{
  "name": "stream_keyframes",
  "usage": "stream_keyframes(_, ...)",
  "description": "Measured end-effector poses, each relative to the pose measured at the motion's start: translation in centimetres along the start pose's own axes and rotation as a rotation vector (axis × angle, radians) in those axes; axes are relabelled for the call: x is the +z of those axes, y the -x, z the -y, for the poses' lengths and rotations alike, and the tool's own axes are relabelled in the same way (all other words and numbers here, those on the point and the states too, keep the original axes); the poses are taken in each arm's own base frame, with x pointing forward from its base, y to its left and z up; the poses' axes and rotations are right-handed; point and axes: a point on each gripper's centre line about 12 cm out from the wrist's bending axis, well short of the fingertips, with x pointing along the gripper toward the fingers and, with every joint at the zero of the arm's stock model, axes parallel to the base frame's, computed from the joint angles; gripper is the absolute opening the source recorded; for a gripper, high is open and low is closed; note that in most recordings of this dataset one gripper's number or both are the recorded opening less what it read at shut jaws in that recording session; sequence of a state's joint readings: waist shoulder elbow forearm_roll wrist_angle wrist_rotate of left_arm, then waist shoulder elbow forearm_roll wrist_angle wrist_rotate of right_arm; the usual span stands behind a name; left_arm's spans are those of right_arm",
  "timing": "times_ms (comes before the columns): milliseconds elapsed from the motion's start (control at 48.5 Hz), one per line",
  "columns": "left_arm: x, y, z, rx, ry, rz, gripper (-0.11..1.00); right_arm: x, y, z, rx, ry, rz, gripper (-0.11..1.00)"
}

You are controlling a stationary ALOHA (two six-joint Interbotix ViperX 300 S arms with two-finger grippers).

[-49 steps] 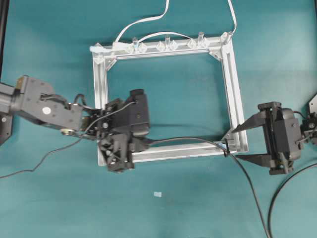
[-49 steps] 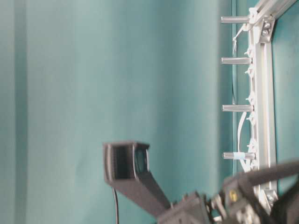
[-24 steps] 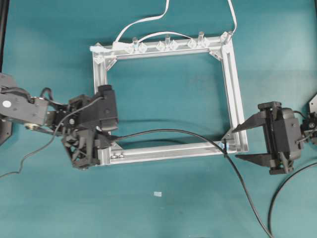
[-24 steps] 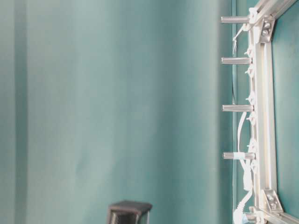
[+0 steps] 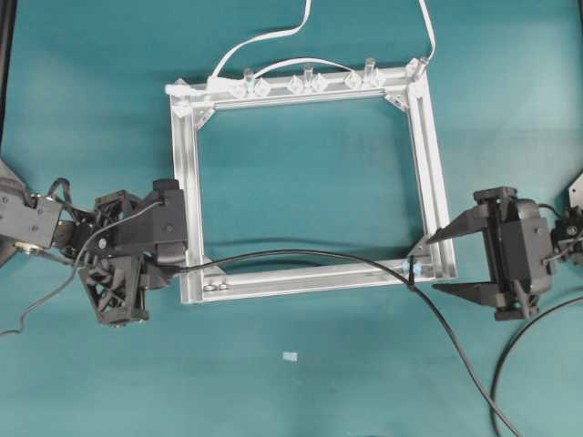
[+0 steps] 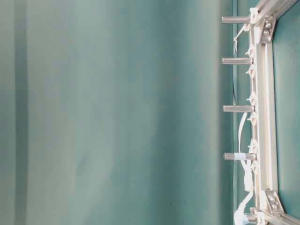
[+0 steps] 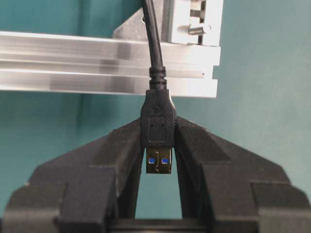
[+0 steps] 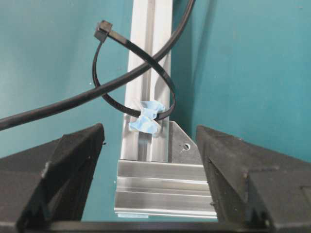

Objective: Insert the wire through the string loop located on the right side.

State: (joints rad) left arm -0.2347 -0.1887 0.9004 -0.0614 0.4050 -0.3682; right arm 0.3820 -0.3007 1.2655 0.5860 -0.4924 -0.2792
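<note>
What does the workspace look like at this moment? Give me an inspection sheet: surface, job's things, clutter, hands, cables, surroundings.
Surface: teal table cover, flat.
Job's things: the wire runs from the left hand across the silver frame and passes through the string loop, which is fixed to the frame's bar with pale-blue tape.
Clutter: small pale scrap below the frame.
Hands: left hand shut on the wire's plug; right hand open, holding nothing, facing the loop.
Cables: flat white cable leads off the frame's top bar past clear pegs.
Surroundings: nothing seen beyond the teal backdrop.
</note>
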Motion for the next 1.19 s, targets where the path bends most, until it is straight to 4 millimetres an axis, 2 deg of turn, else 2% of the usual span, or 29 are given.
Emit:
stream_keyframes(350,-1.2,-1.5,-0.1,0.022,-0.010,-0.064,0.20,0.1,0.0,0.2,-0.008,-0.005,0.002,0.84)
stream_keyframes(803,-1.6,-1.5,-0.3,0.036,-0.011,-0.100,0.21,0.1,-0.1,0.4,-0.015,-0.008,0.001,0.84)
stream_keyframes(844,-1.7,-1.5,-0.3,0.041,-0.011,-0.110,0.29,0.1,-0.1,0.4,-0.015,-0.008,0.001,0.84)
stream_keyframes(968,-1.9,-1.4,-0.5,0.055,-0.020,-0.139,0.66,0.1,-0.1,0.4,-0.017,-0.009,0.002,0.84)
stream_keyframes(1030,-1.8,-1.3,-0.5,0.058,-0.023,-0.142,0.80,0.1,-0.1,0.4,-0.015,-0.008,0.001,0.84)
stream_keyframes(1050,-1.9,-1.3,-0.4,0.058,-0.024,-0.143,0.82,0.1,-0.1,0.4,-0.017,-0.009,0.002,0.84)
stream_keyframes(1112,-1.8,-1.2,-0.4,0.057,-0.024,-0.141,0.78,0.1,-0.1,0.4,-0.015,-0.008,0.003,0.84)
stream_keyframes(1195,-1.8,-1.0,-0.4,0.056,-0.028,-0.137,0.81,0.1,-0.1,0.4,-0.017,-0.009,0.002,0.84)
